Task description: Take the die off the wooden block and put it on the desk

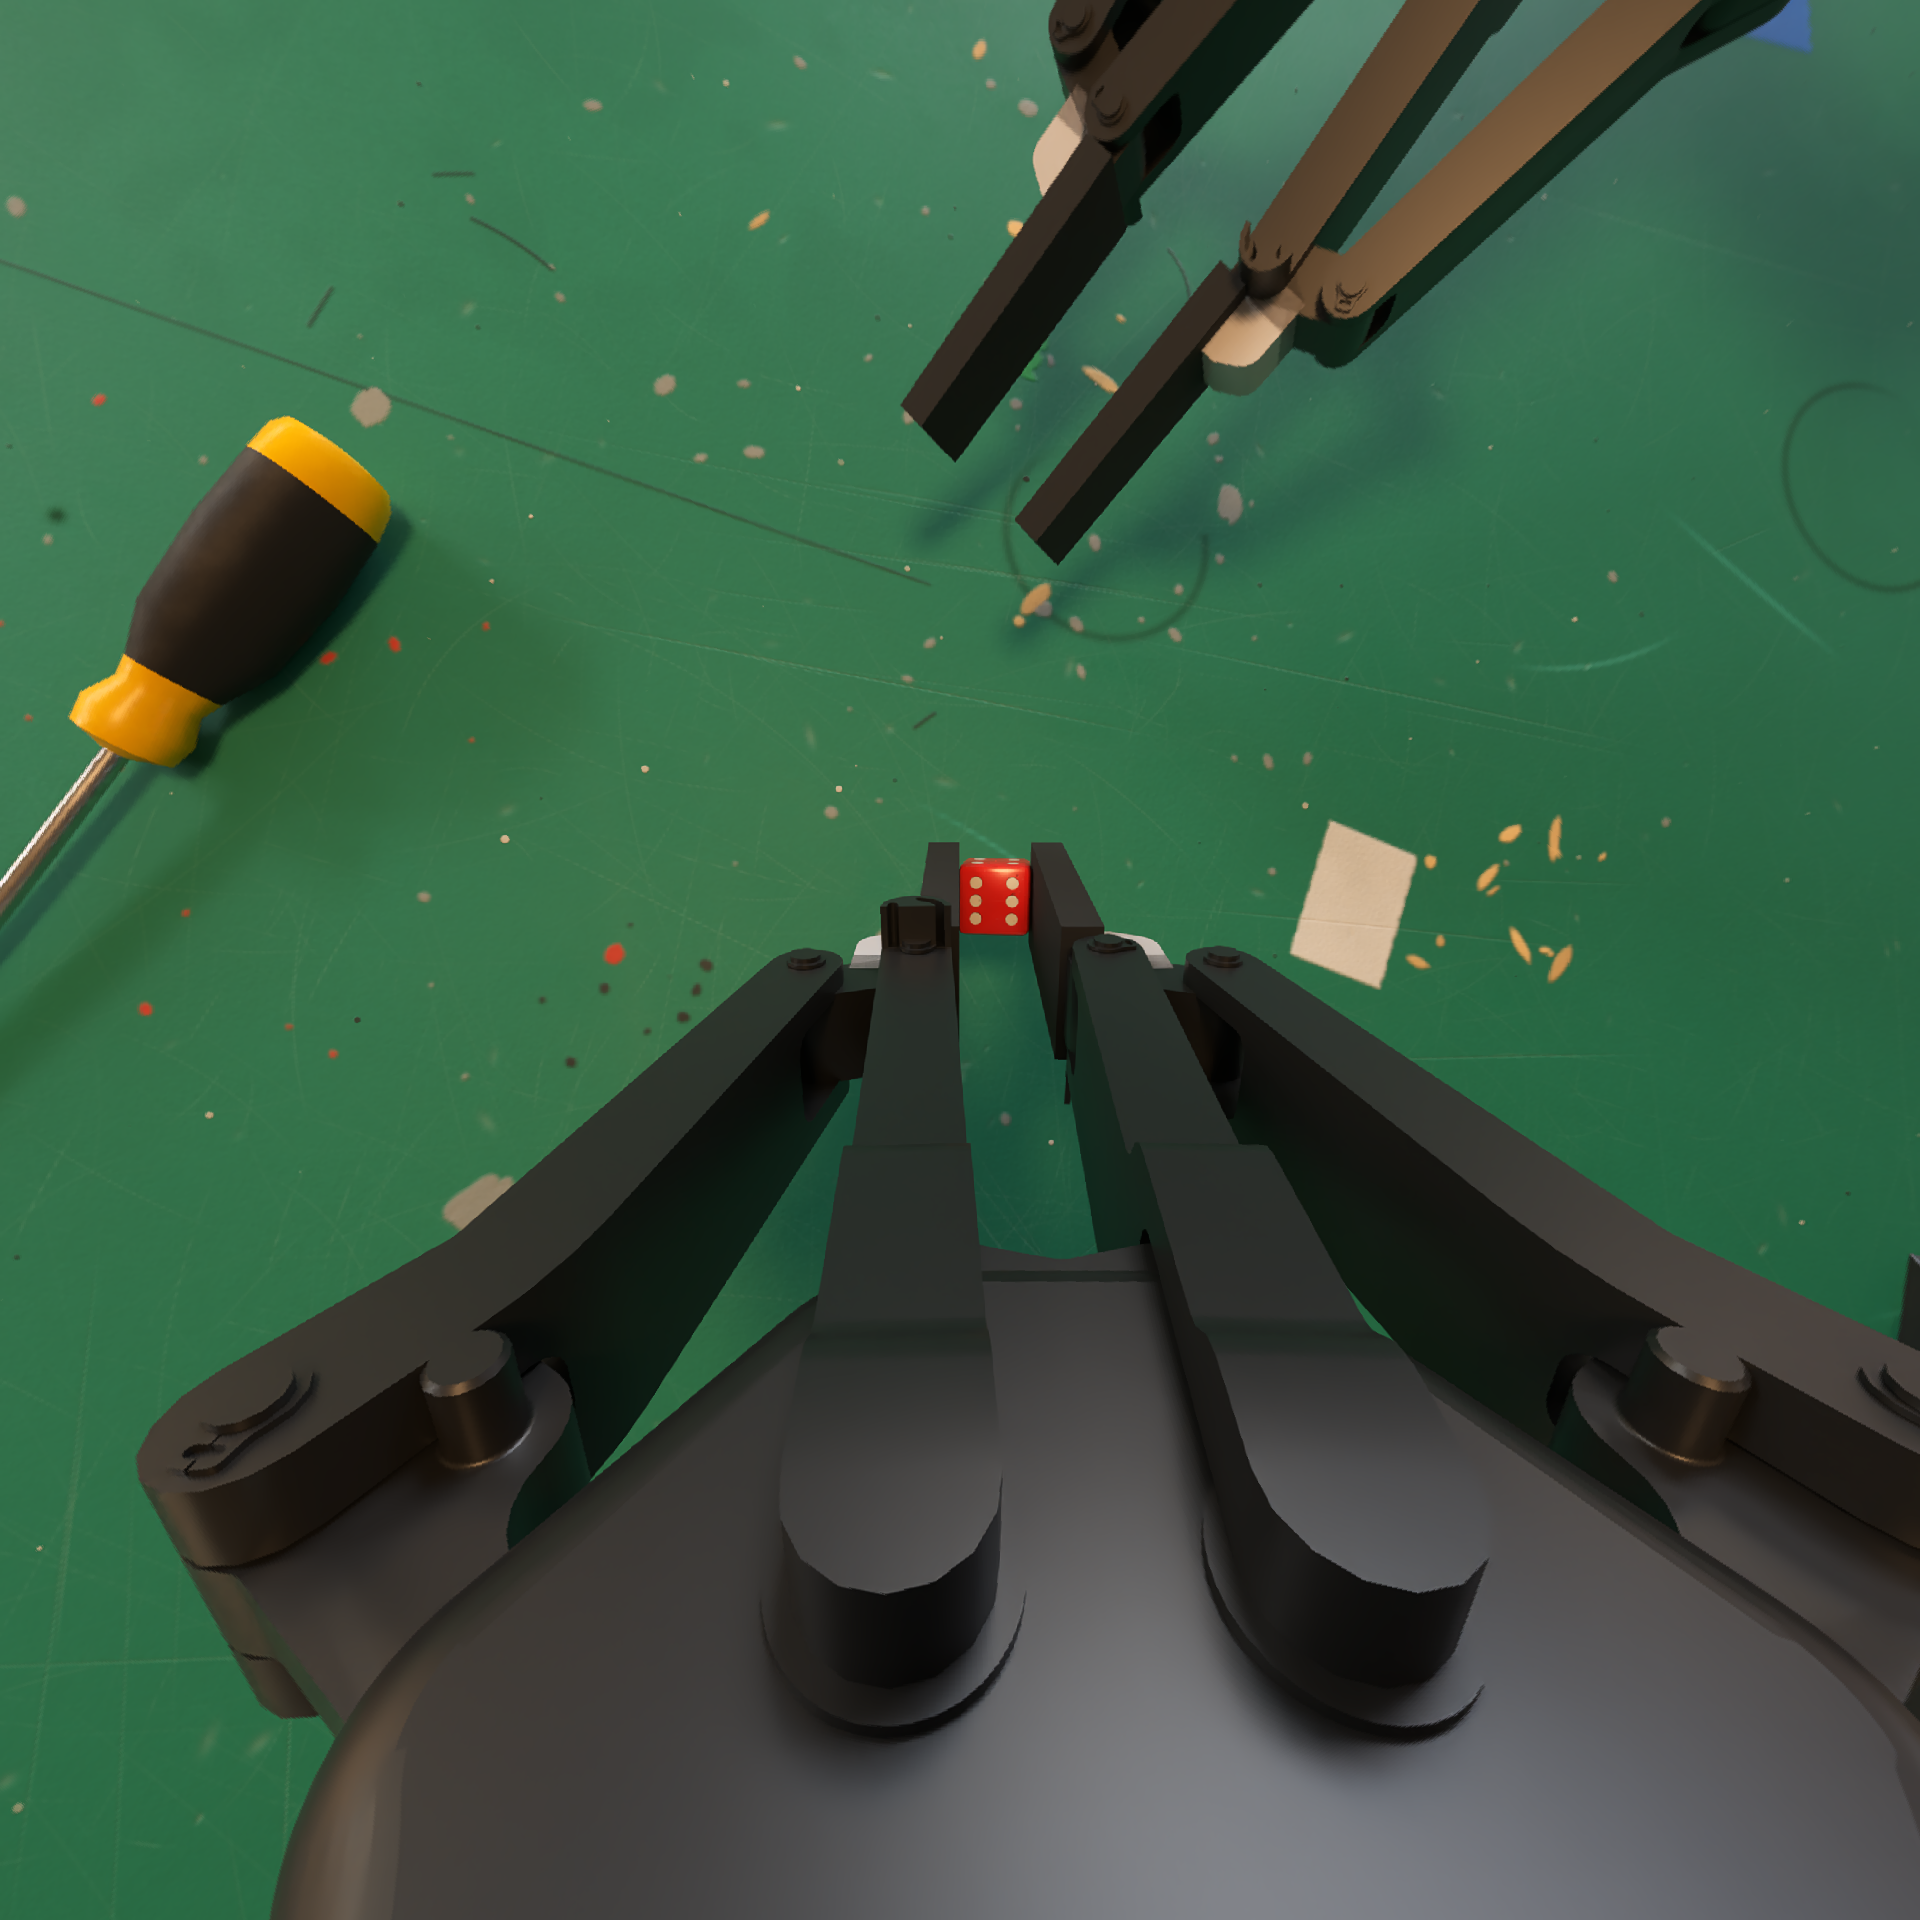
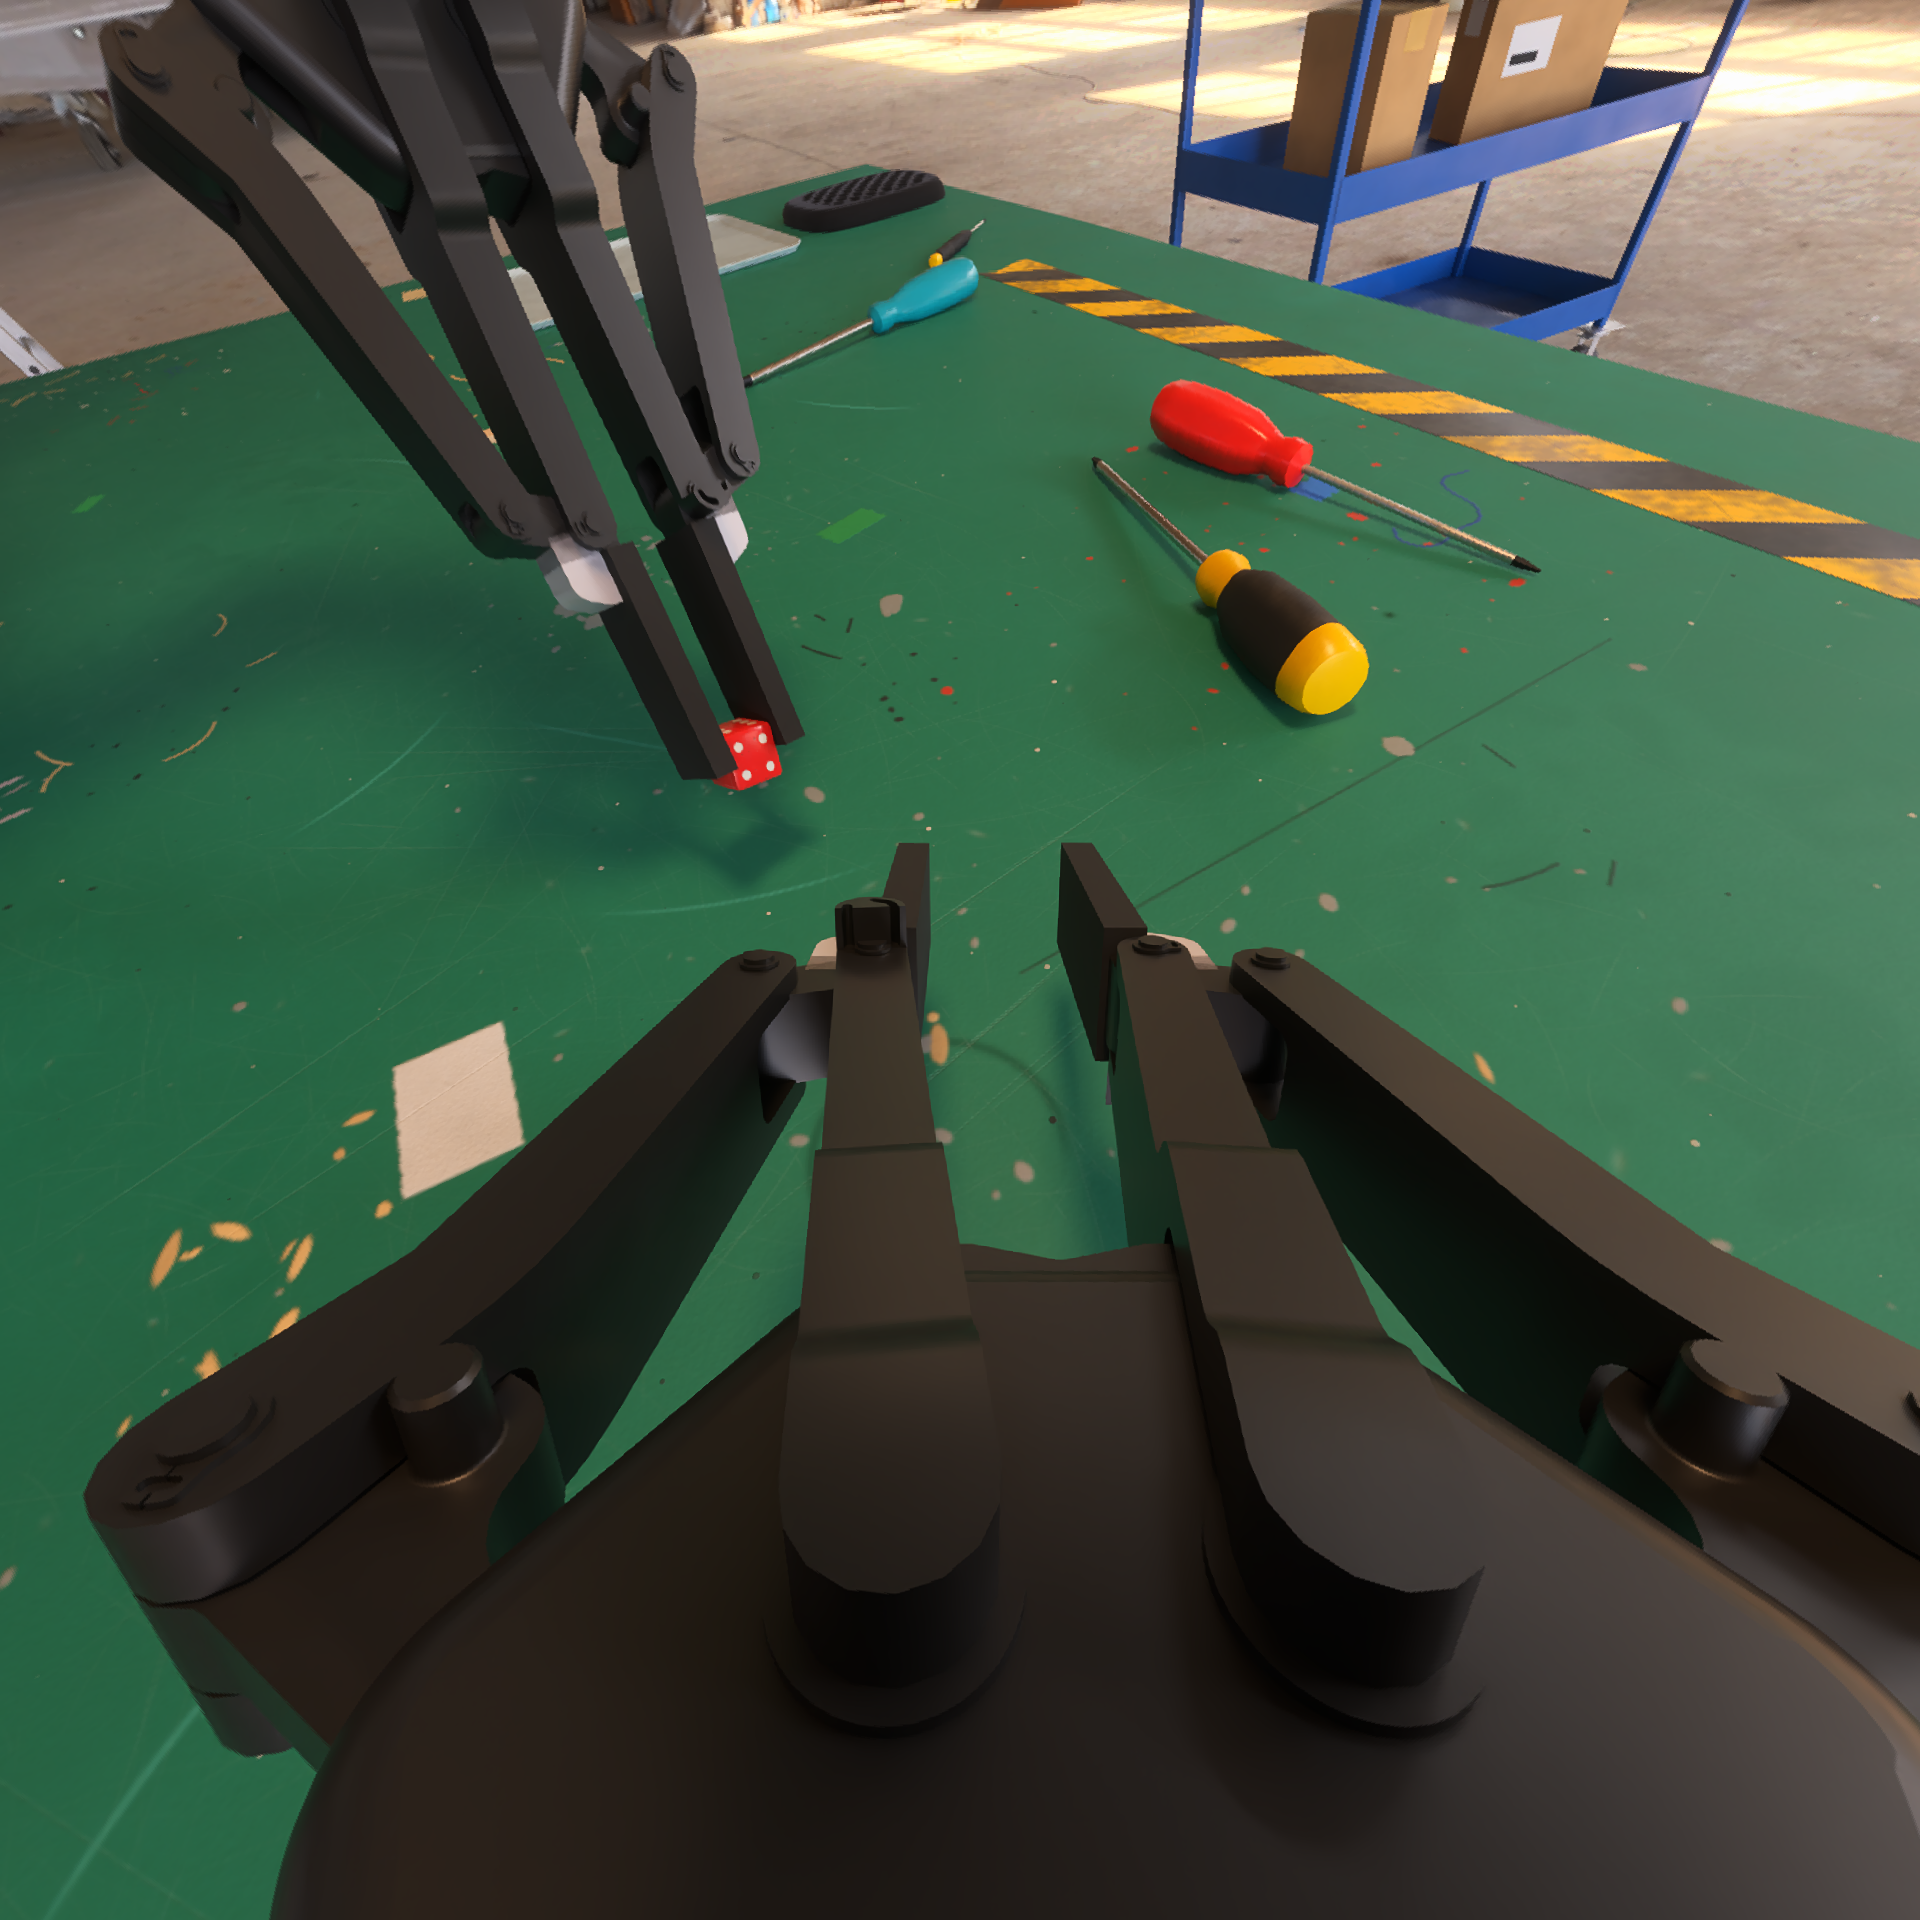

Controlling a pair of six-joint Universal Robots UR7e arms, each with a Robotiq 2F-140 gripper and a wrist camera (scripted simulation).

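Observation:
A small red die [image 1: 994, 896] with pale pips sits between the fingertips of my left gripper [image 1: 994, 883], which is shut on it. In the right wrist view the left gripper [image 2: 743, 753] comes down from the upper left and holds the die [image 2: 750, 755] just above the green desk [image 2: 1351, 935], with its shadow close beneath. My right gripper [image 2: 992, 883] is open a little and empty, low over the desk to the right of the die. It also shows in the left wrist view [image 1: 987, 483]. No wooden block is in view.
A yellow-and-black screwdriver [image 2: 1283, 634] lies to the right in the right wrist view, to the left in the left wrist view [image 1: 244, 582]. Behind it lie a red screwdriver [image 2: 1226, 431], a teal one [image 2: 925, 296], a black pad [image 2: 862, 197] and a pale tray [image 2: 748, 244]. Striped tape [image 2: 1455, 416] marks the desk edge; a blue cart [image 2: 1455, 156] stands beyond.

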